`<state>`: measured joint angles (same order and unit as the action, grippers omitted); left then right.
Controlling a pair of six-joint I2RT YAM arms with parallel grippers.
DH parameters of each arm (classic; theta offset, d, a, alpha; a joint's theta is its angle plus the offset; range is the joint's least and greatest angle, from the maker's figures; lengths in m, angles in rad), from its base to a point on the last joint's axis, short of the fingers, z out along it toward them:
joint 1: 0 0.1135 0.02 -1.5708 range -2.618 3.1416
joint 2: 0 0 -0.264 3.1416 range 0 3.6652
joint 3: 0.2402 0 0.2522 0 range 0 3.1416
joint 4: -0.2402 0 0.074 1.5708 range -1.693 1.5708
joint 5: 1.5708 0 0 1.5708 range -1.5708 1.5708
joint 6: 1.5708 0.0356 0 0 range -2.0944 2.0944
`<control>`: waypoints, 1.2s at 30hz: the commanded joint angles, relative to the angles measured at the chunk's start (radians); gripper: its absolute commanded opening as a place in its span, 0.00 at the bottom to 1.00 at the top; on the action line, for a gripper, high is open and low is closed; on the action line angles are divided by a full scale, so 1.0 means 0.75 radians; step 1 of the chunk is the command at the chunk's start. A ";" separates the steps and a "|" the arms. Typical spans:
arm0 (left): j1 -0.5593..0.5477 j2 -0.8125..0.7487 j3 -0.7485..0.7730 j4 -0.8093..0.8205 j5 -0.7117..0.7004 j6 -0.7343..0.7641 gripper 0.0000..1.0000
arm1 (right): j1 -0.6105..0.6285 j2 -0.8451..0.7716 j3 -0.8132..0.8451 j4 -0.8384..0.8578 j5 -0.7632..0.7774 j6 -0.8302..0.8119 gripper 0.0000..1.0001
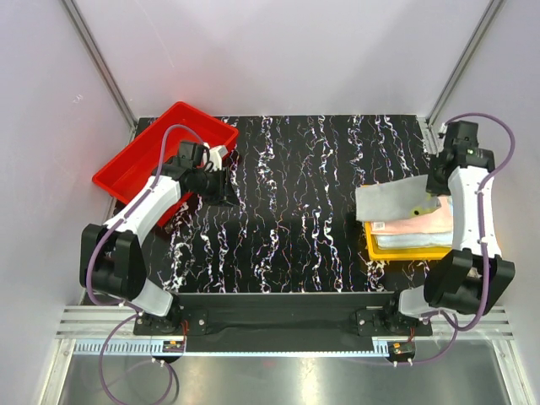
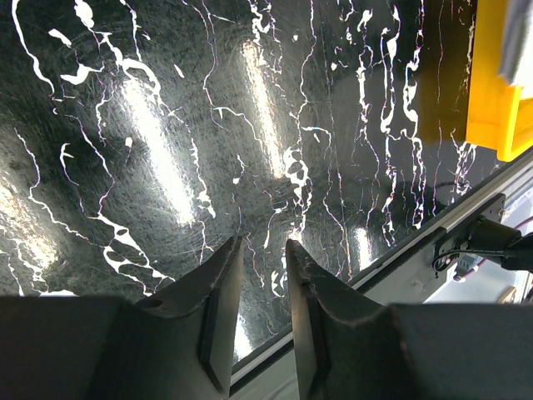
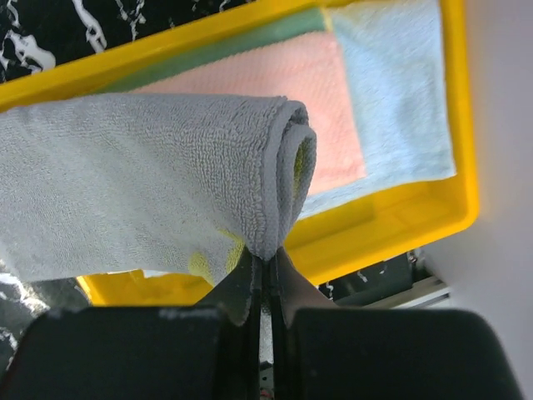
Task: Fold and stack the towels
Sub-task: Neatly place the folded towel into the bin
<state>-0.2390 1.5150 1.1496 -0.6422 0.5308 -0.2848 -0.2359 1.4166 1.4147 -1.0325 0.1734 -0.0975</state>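
Note:
My right gripper (image 3: 266,260) is shut on the folded edge of a pale grey towel (image 3: 133,183) with a yellow-green underside, holding it over the yellow tray (image 3: 391,221). In the top view this grey towel (image 1: 392,200) hangs over the tray's left part under my right gripper (image 1: 434,198). Folded towels lie stacked in the tray: pink (image 3: 283,79), pale blue (image 3: 400,83) and teal green (image 3: 241,46); the stack also shows in the top view (image 1: 418,229). My left gripper (image 2: 262,250) is open and empty, its jaws slightly apart over the black marbled table (image 2: 208,125), near the red tray in the top view (image 1: 221,187).
A red tray (image 1: 160,152) stands at the back left, next to my left arm. The yellow tray (image 1: 405,251) sits at the right edge; its corner shows in the left wrist view (image 2: 495,83). Grey walls enclose the table; a metal rail (image 1: 278,304) runs along the near edge.

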 commanded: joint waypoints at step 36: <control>0.006 -0.202 0.294 0.146 0.110 -0.076 0.53 | 0.165 0.016 0.329 0.338 -0.823 0.575 1.00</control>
<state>-0.2390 1.4639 1.3132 -0.6224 0.5568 -0.3126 -0.1619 1.5467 1.7485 -0.9916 -0.1284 0.1917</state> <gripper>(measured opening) 0.492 0.994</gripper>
